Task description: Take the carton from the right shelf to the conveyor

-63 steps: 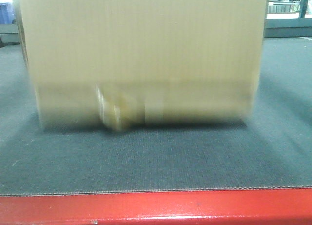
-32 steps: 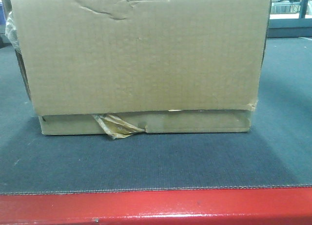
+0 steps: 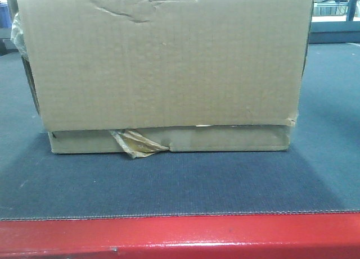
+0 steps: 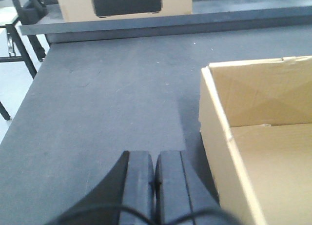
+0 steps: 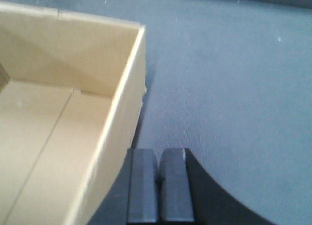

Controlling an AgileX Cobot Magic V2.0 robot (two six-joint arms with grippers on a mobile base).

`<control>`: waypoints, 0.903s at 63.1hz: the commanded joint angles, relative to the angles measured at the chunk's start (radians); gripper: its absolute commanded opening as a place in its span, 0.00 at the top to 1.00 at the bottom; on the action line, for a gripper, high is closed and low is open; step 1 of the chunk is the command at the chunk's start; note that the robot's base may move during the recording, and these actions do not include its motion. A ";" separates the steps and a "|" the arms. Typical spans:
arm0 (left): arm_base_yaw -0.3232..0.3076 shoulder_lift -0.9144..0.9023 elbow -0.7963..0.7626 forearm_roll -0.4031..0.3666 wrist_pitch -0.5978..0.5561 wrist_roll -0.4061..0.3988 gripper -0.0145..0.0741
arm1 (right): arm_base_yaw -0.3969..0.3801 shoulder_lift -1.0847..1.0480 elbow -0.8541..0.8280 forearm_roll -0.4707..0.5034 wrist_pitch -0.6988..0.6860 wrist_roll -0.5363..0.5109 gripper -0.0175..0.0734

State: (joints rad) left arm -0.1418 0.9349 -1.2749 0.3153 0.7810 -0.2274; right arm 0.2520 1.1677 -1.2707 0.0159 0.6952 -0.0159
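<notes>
The carton (image 3: 163, 68), a wide brown cardboard box with a creased top edge and a ragged tape strip low on its front, rests on the dark grey conveyor belt (image 3: 169, 186) behind the red front rail (image 3: 180, 236). In the wrist views it is open-topped and empty. My left gripper (image 4: 155, 159) is shut with nothing in it, hovering just left of the carton's left wall (image 4: 214, 132). My right gripper (image 5: 159, 156) is shut and empty, beside the carton's right wall (image 5: 122, 127). The shelf is at the top of my left wrist view.
Another cardboard box with a dark panel (image 4: 124, 3) stands beyond the belt's far edge. A black metal frame (image 4: 19, 44) stands off the belt's left side. Bare belt stretches left of the carton (image 4: 97, 98) and right of it (image 5: 234, 88).
One second ago the carton was blurred and moving downward; half a second ago it sat on the belt. Since then it has only shifted very slightly.
</notes>
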 commanded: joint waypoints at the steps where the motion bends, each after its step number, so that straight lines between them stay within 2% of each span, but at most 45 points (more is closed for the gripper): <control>1: 0.015 -0.088 0.117 -0.005 -0.087 -0.014 0.84 | -0.001 -0.089 0.141 -0.016 -0.126 -0.001 0.88; 19: 0.019 -0.370 0.471 -0.093 -0.261 -0.014 0.84 | -0.001 -0.366 0.525 -0.016 -0.376 -0.001 0.88; 28: 0.019 -0.492 0.591 -0.103 -0.317 -0.014 0.84 | -0.001 -0.501 0.672 -0.016 -0.477 -0.001 0.88; 40: 0.019 -0.617 0.659 -0.103 -0.335 -0.014 0.84 | -0.001 -0.657 0.805 -0.016 -0.596 -0.001 0.88; 57: 0.019 -0.640 0.662 -0.097 -0.335 -0.014 0.84 | -0.001 -0.695 0.818 -0.016 -0.603 -0.001 0.88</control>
State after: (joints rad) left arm -0.1270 0.3001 -0.6168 0.2172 0.4714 -0.2379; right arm 0.2520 0.4795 -0.4559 0.0154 0.1252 -0.0159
